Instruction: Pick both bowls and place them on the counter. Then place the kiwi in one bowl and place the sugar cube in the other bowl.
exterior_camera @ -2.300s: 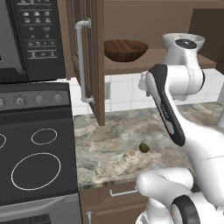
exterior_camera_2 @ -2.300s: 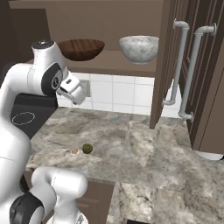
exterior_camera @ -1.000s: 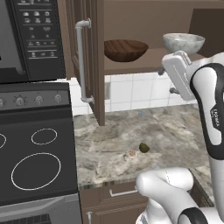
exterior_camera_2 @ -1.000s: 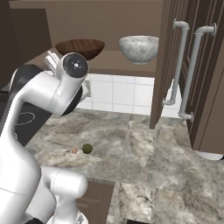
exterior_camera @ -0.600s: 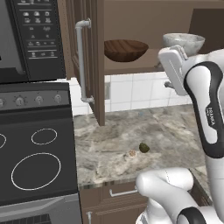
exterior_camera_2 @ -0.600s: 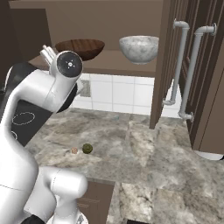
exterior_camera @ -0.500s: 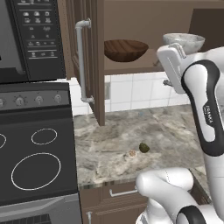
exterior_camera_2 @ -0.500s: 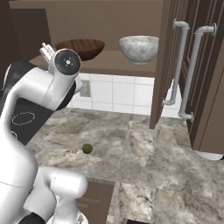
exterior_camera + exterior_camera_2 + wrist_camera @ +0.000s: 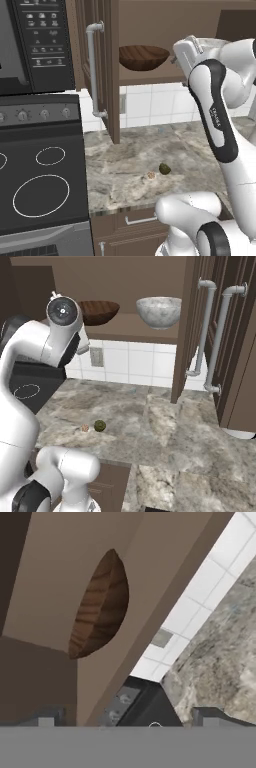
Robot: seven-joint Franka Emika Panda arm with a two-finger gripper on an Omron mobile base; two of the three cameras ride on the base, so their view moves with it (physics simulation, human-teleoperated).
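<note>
Looking from the right base view I get both bowls on the open cabinet shelf: the wooden bowl (image 9: 99,312) on the left, partly behind my arm's joint, and the marbled bowl (image 9: 159,312) well apart to its right; from the left base view I see the wooden one clearly (image 9: 144,57), while the marbled one is almost wholly hidden behind the arm's hand, with just a pale rim above it; the hand view, rolled hard to one side, gives me the wooden bowl (image 9: 100,607) seen from its side against the shelf board, with tiled wall, a strip of counter (image 9: 220,657) and the stove's corner beyond; the gripper (image 9: 127,722) shows as two dark fingertips far apart at the bottom of that view, jaws wide and holding nothing; down on the counter (image 9: 130,165) the kiwi (image 9: 164,168) lies just beside the sugar cube (image 9: 150,175), the cube on the stove side, both well below the shelf and near the front edge; the right base view shows the same pair, kiwi (image 9: 100,426) and cube (image 9: 85,428); the open cabinet door (image 9: 102,70) with its grey handle stands between the shelf and the microwave (image 9: 35,45); the stovetop (image 9: 40,175) sits to the left; small lettering on the arm's dark link is too small to read.
</note>
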